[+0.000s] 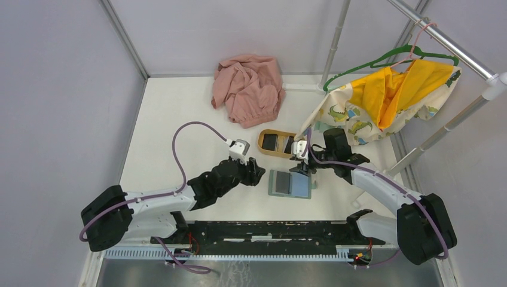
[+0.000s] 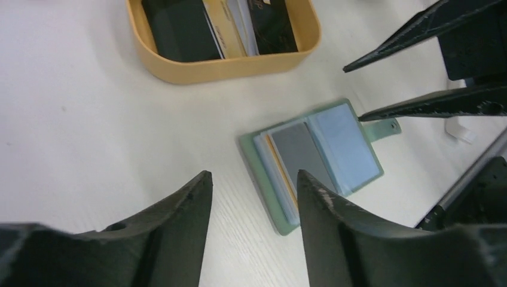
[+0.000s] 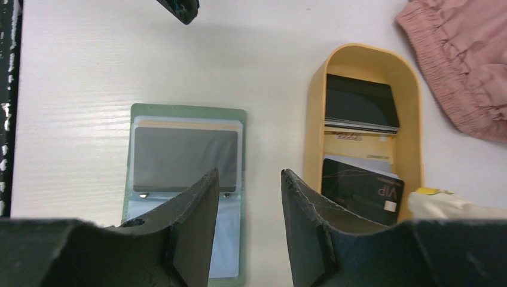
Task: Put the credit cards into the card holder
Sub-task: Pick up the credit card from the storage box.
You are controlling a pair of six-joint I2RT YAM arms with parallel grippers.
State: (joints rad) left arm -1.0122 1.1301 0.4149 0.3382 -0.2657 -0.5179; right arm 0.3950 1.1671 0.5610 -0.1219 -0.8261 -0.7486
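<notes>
The grey-green card holder (image 1: 289, 183) lies open on the table, showing blue-grey sleeves and a grey card; it also shows in the left wrist view (image 2: 311, 160) and the right wrist view (image 3: 182, 158). The credit cards (image 3: 359, 103) lie in an oval tan tray (image 1: 263, 143): black ones, a pale one, and a black "VIP" card (image 3: 363, 189). They also show in the left wrist view (image 2: 179, 27). My left gripper (image 2: 254, 176) is open and empty, left of the holder. My right gripper (image 3: 250, 173) is open and empty, over the gap between holder and tray.
A pink cloth (image 1: 249, 88) lies at the back. A yellow dinosaur-print garment (image 1: 382, 101) hangs on a green hanger from a metal rail (image 1: 442, 39) at the right, reaching down by the tray. A black strip (image 1: 269, 230) runs along the near edge.
</notes>
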